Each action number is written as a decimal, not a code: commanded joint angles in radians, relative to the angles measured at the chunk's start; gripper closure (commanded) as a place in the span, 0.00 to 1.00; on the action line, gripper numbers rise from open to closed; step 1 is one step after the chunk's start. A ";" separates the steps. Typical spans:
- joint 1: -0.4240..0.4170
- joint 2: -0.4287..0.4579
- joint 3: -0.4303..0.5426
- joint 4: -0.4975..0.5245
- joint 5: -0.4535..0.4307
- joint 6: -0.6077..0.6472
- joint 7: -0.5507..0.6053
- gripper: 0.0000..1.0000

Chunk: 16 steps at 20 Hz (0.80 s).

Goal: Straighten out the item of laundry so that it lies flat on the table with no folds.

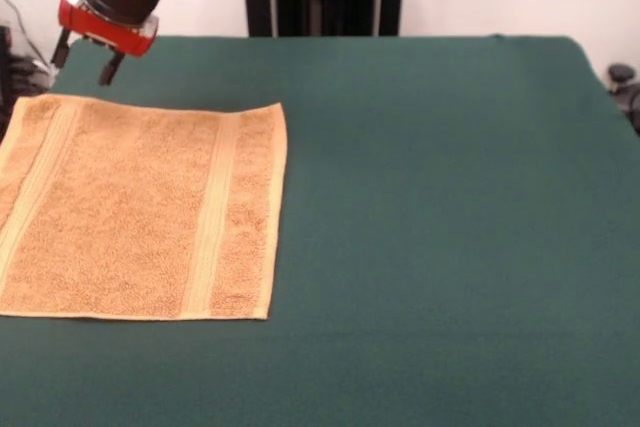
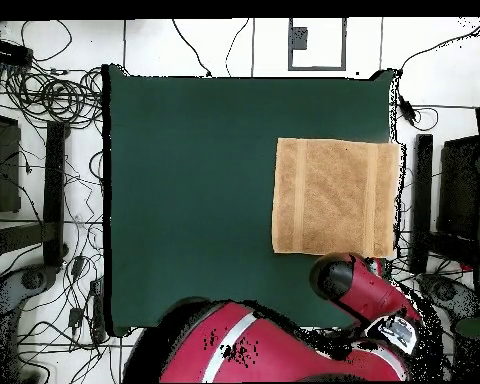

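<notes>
Orange-tan terry, the towel (image 1: 135, 209) lies spread flat on the dark green table (image 1: 440, 207), with no fold that you can see in either view. The front view shows you its nap and two smoother woven bands running across it near the short ends; one end reaches past the picture's left edge. The overhead view gives you the whole rectangle (image 2: 335, 197) against the table's right edge (image 2: 204, 180), about midway along it, its four edges straight. Only the front view shows you the gripper (image 1: 86, 59): it hangs just above the towel's far edge at the table's far left corner, two dark fingertips (image 1: 108, 70) apart and holding nothing. From overhead the red arm (image 2: 369, 290) hides it. Cables (image 2: 44, 95) litter the floor around the table.
</notes>
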 commanded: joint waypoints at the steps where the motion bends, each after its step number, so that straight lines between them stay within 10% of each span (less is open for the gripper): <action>1: 0.044 0.007 0.058 -0.032 0.042 0.124 0.224 0.00; 16: -0.126 -0.288 0.359 -0.031 -0.119 0.255 0.027 0.00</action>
